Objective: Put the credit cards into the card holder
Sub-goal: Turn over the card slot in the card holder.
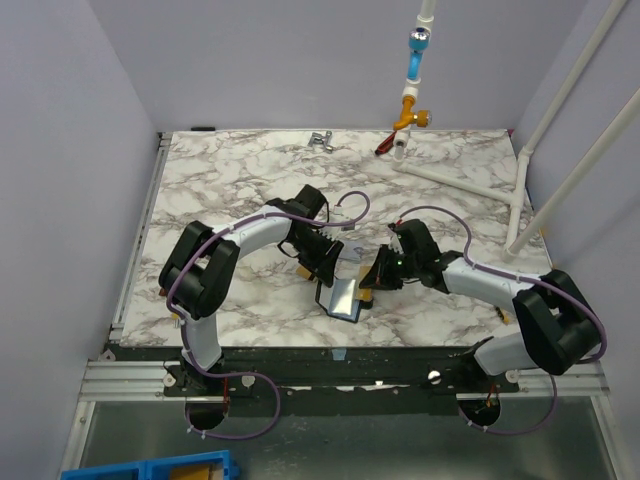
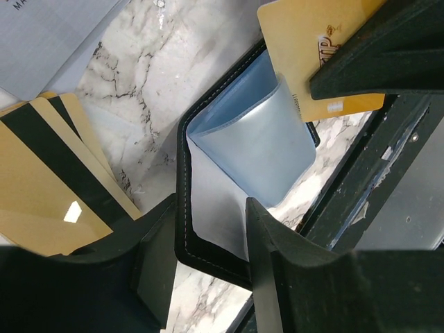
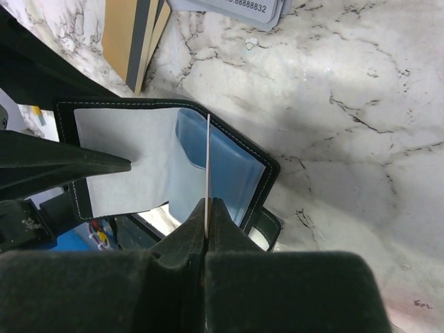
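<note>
Right wrist view: right gripper clamped on gold card, seen edge-on, upright over the blue pocket of the open card holder. Left wrist view: left gripper part-spread, straddling the holder's black edge. Gold cards with dark stripe flat on marble table, just beside.

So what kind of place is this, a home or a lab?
Most likely a robot test cell, not a home: a marble-patterned tabletop boxed in by plain walls, two arms bolted to a metal rail, and a white pipe frame.
</note>
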